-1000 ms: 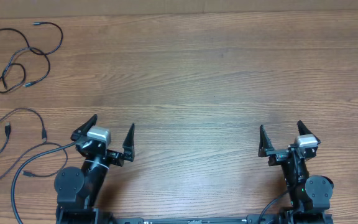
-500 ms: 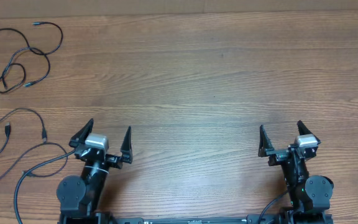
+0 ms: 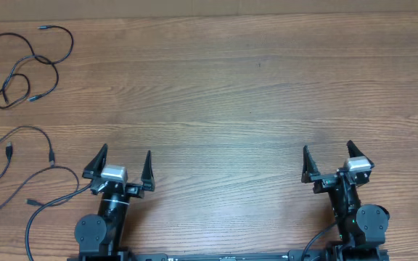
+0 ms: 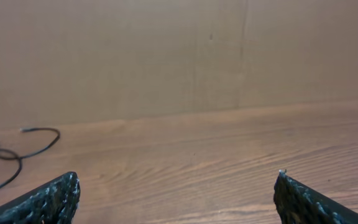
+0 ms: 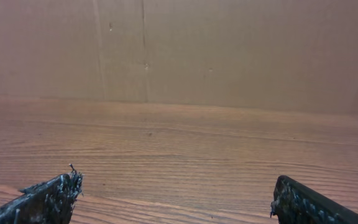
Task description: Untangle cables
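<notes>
The cables are thin black cords lying loose at the table's far left. One group (image 3: 29, 64) forms crossing loops near the back left corner. Another cord (image 3: 22, 139) curves lower down, with small plug ends. In the left wrist view a piece of cable (image 4: 18, 153) shows at the left edge. My left gripper (image 3: 124, 154) stands open near the front edge, right of the cords and apart from them, with nothing between its fingers (image 4: 55, 196). My right gripper (image 3: 327, 148) is open and empty at the front right, and its own view shows only bare wood between the fingertips (image 5: 48, 196).
A thicker black arm cable (image 3: 41, 210) curls on the wooden table (image 3: 223, 94) beside the left arm's base. A brown cardboard wall (image 4: 166, 56) stands along the table's back edge.
The left gripper has swung slightly left and drawn back toward its base, now pointing straight ahead. The right arm and the cords have not moved.
</notes>
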